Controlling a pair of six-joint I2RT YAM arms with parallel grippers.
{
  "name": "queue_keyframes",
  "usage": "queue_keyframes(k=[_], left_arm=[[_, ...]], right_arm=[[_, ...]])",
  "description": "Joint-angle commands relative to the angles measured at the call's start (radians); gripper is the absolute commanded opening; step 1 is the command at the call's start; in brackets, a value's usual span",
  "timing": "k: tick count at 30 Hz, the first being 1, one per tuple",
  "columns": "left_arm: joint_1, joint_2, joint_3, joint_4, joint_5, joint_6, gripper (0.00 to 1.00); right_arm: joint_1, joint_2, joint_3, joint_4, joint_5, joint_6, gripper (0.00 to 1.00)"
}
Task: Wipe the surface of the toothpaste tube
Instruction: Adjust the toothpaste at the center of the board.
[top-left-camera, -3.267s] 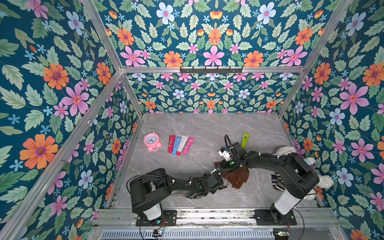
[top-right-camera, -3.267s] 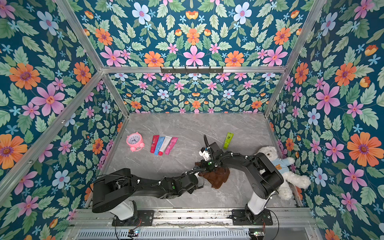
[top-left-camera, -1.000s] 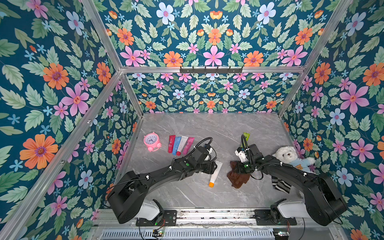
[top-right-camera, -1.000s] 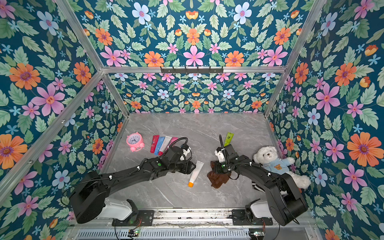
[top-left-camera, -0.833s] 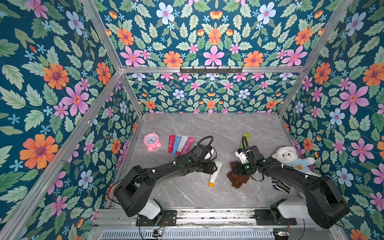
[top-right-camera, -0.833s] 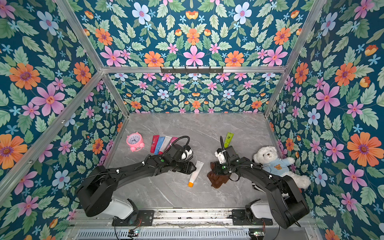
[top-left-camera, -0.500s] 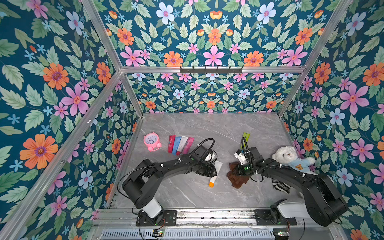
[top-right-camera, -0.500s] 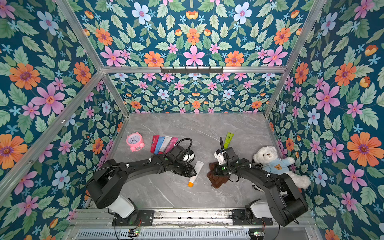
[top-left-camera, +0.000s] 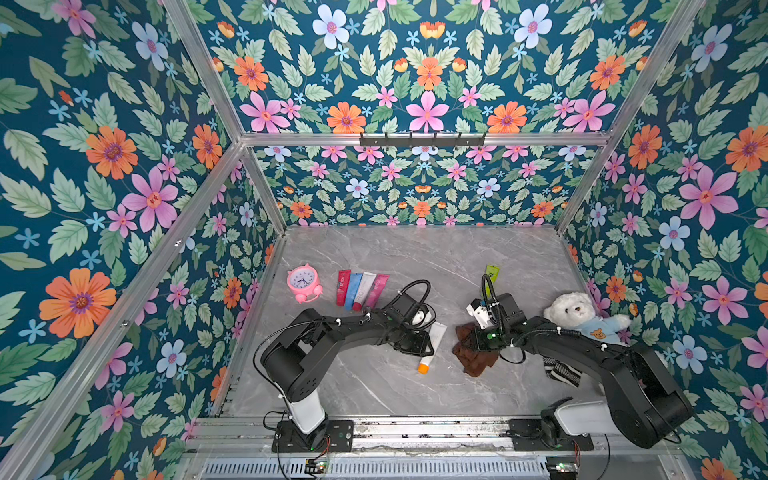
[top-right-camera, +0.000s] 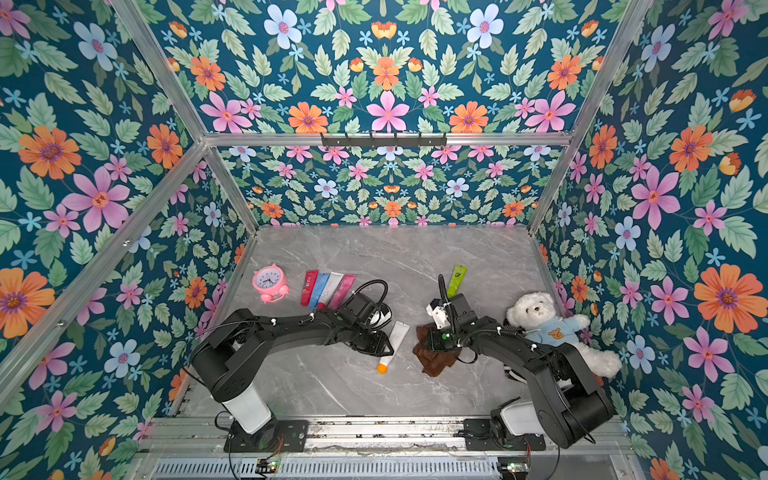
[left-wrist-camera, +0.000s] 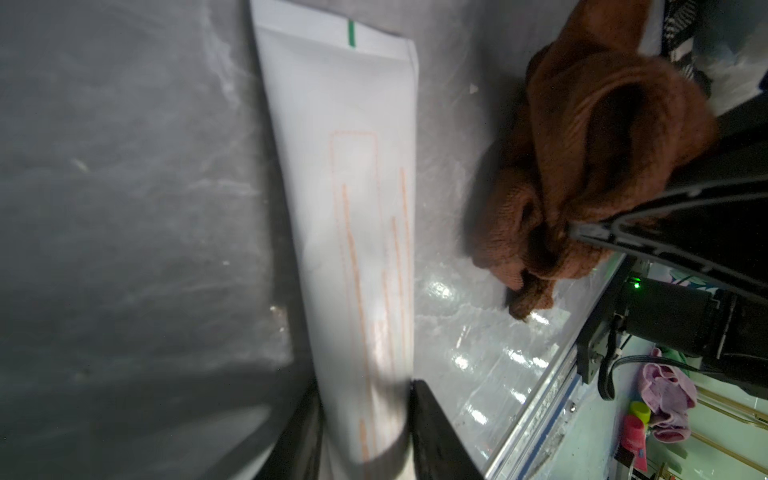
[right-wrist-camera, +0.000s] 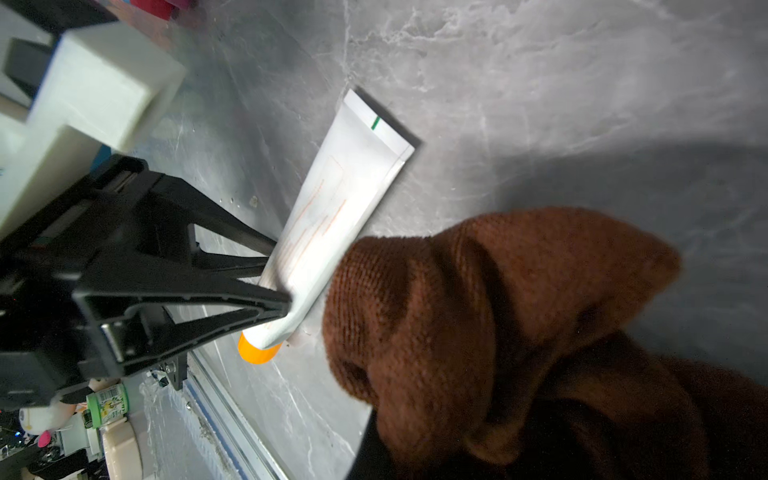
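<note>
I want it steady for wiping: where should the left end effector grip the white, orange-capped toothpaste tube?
Grip the white toothpaste tube near its orange cap, from above and across its width. It lies flat, and that end leaves the broad body free.

A pink alarm clock (top-left-camera: 304, 283) stood on the grey marbled counter (top-left-camera: 415, 253), near its left edge. Just beside the clock, four tubes lay side by side in a row: red (top-left-camera: 343, 286), blue (top-left-camera: 353, 289), white (top-left-camera: 365, 288) and magenta (top-left-camera: 379, 289). A green tube (top-left-camera: 492, 275) lay well apart from them, toward the right. A white teddy bear (top-left-camera: 575, 308) in a pale blue shirt leaned at the right wall, with a striped cloth (top-left-camera: 561, 372) near it, partly hidden. A black hook rail (top-left-camera: 422, 140) hung on the back frame bar. Floral wallpaper (top-left-camera: 124, 174) covered the walls.
</note>
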Motion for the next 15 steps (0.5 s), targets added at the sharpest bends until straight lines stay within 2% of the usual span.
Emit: queue_keyframes(k=[1,4,7,10,15], left_arm=[[0.001,0.018,0.008,-0.042,-0.061,0.018,0.2],[0.0,0.017,0.029,-0.103,-0.105,0.036,0.19],[0.0,-0.006,0.076,-0.219,-0.219,0.066,0.16],[0.0,-0.034,0.129,-0.363,-0.395,0.09,0.15],[0.001,-0.048,0.195,-0.543,-0.753,0.078,0.15]], right_arm=[[0.001,0.001,0.004,0.006,-0.009,-0.002,0.0],[0.0,0.003,0.005,0.008,-0.015,-0.006,0.0],[0.001,0.005,0.006,0.008,-0.012,-0.006,0.0],[0.0,0.014,0.007,0.013,-0.013,-0.008,0.0],[0.001,0.041,0.018,0.01,-0.024,-0.017,0.0]])
